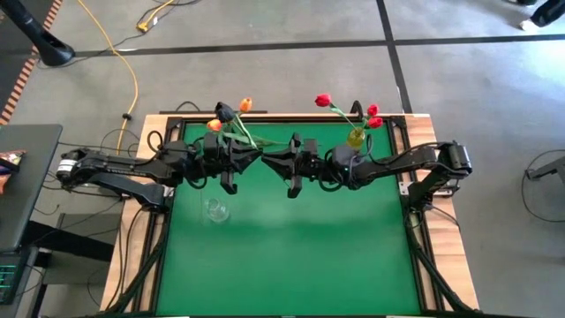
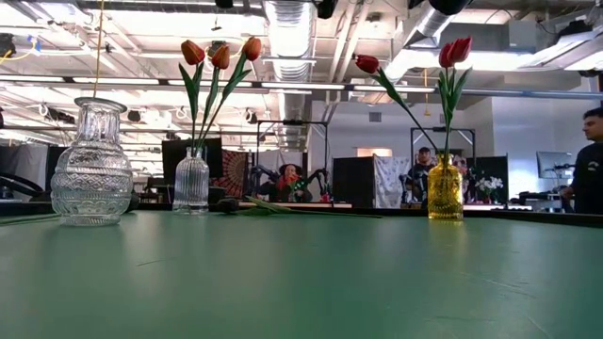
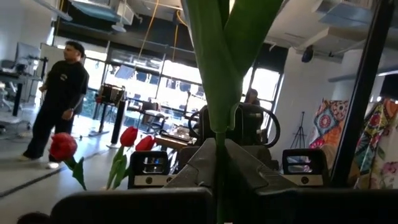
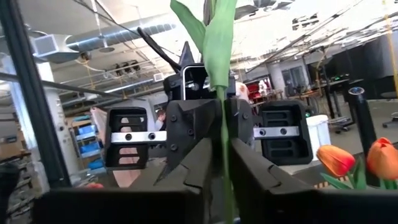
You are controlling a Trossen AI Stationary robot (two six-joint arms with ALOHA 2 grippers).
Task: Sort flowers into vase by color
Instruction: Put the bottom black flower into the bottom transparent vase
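Sorting looked well along: red tulips (image 1: 371,110) stood in my yellow vase (image 2: 445,193), orange tulips (image 2: 221,54) in the ribbed clear vase (image 2: 191,184). Left gripper (image 1: 256,157) was clamped on one tulip stem (image 3: 219,93) mid-table, facing the right gripper (image 1: 267,160), whose jaws I couldn't judge. The big clear vase (image 2: 91,165) was empty.

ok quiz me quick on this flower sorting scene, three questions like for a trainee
1. Multiple choice: what colour are the tulips in the yellow vase? A orange, B red, C dark.
2. True or false: the large clear vase already holds flowers.
3. Short answer: which arm's hand is shut on the green stem where the two arms meet?

Key: 1 B. 2 false, it stands empty. 3 the left hand.
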